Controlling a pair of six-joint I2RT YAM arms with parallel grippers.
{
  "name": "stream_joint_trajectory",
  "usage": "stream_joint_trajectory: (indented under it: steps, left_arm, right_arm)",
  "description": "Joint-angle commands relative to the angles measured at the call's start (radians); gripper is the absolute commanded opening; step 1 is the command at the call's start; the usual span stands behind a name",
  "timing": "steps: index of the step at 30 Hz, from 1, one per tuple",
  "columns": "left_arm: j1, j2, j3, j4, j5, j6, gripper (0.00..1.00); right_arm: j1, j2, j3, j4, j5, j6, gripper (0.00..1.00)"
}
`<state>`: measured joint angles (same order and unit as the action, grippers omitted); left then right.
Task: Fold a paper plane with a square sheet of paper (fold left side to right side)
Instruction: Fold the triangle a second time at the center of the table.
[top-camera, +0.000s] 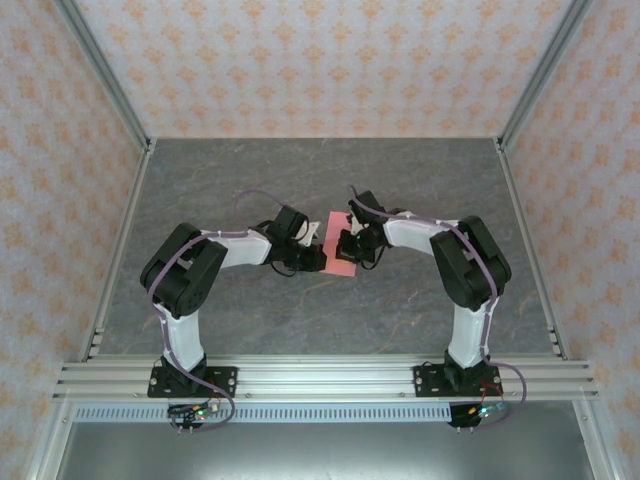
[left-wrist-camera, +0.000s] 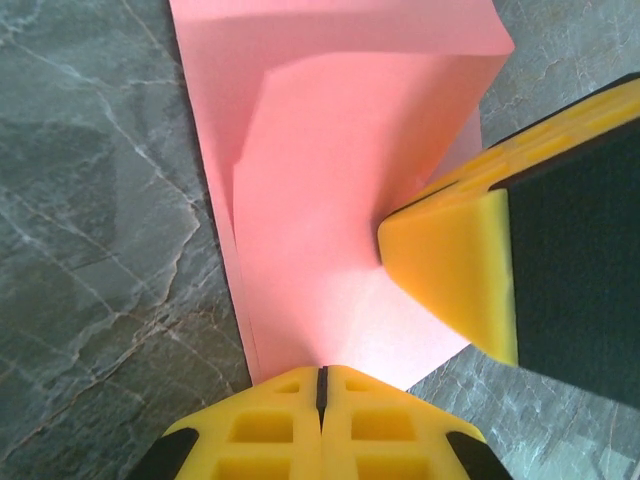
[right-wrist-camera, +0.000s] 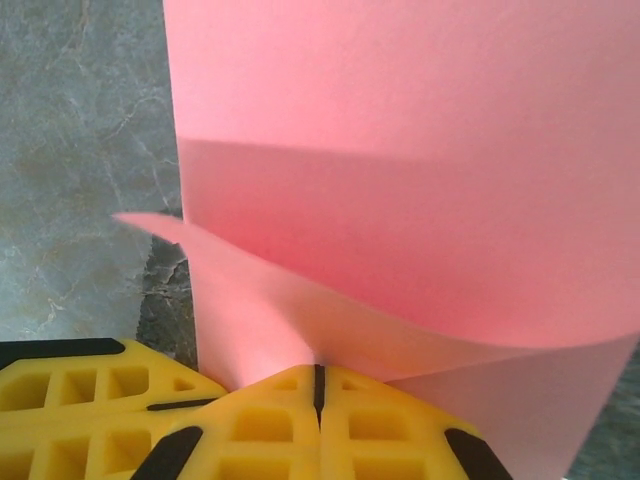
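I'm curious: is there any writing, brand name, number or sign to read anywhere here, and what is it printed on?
None can be read.
The pink paper is plain, the wallpaper carries only a repeated ornament, and the yellow fingers bear no marks.
Anything on the arm bases is too small to tell.

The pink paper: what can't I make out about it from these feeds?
Top view: the paper is small; the left claw and right claw cover its middle, so the fold lines are unreadable.
Left wrist view: the top frame edge cuts its far end; the right claw hides one side.
Right wrist view: the raised flap hides the layers behind it.
How many layers each shut claw pinches: cannot tell.
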<state>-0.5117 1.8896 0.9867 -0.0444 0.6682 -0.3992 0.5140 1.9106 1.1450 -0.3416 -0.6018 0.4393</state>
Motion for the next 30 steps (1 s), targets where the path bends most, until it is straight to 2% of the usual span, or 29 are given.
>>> stream_joint_trajectory:
  steps: [1,25,30]
  left_arm:
    - [0.005,0.060,-0.033,-0.160,-0.148,0.030,0.00]
    - [0.005,0.047,-0.031,-0.161,-0.144,0.031,0.00]
    - [0.005,0.044,-0.029,-0.145,-0.139,0.024,0.00]
  right_arm:
    - [-0.052,0.027,0.011,-0.066,0.120,-0.035,0.01]
    - [-0.212,0.054,0.051,-0.114,0.140,-0.107,0.01]
    - [-0.218,-0.002,0.062,-0.141,0.208,-0.122,0.01]
